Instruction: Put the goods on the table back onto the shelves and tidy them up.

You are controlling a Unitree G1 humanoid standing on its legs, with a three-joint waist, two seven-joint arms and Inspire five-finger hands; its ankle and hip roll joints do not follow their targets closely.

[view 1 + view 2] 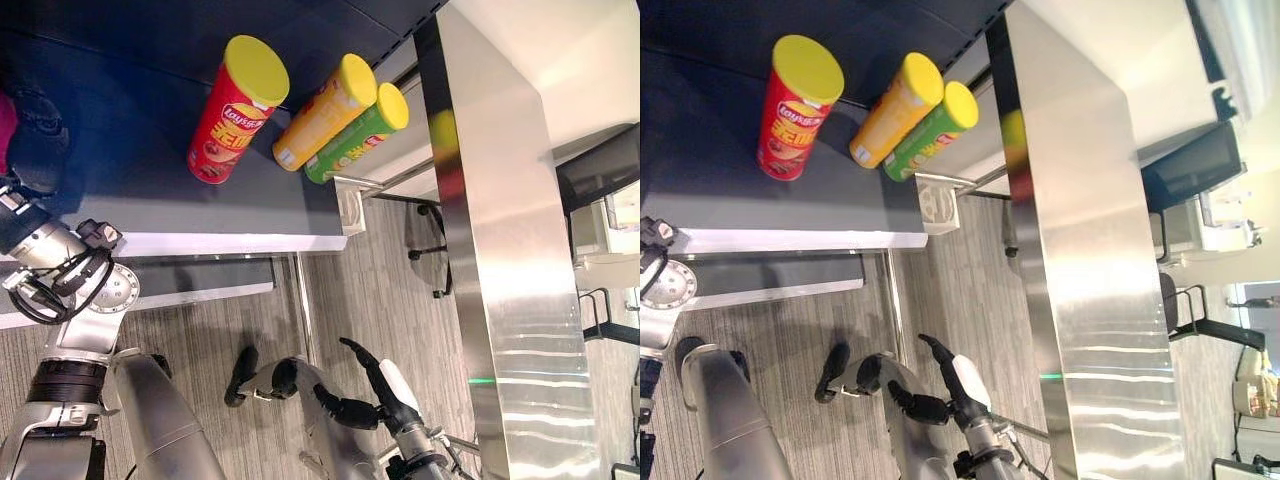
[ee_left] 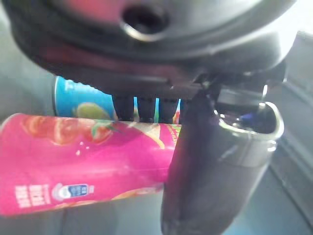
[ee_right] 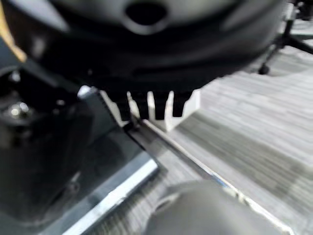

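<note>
Gripping pink can (image 2: 83, 161), L hand (image 2: 205, 176).

Red can (image 1: 233, 112), orange can (image 1: 322, 114), green can (image 1: 358, 134) — yellow lids; pink can (image 2: 83, 161)

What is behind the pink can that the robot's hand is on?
Behind the pink can a blue can peeks out. The left hand covers most of it, so its full shape stays hidden.
</note>
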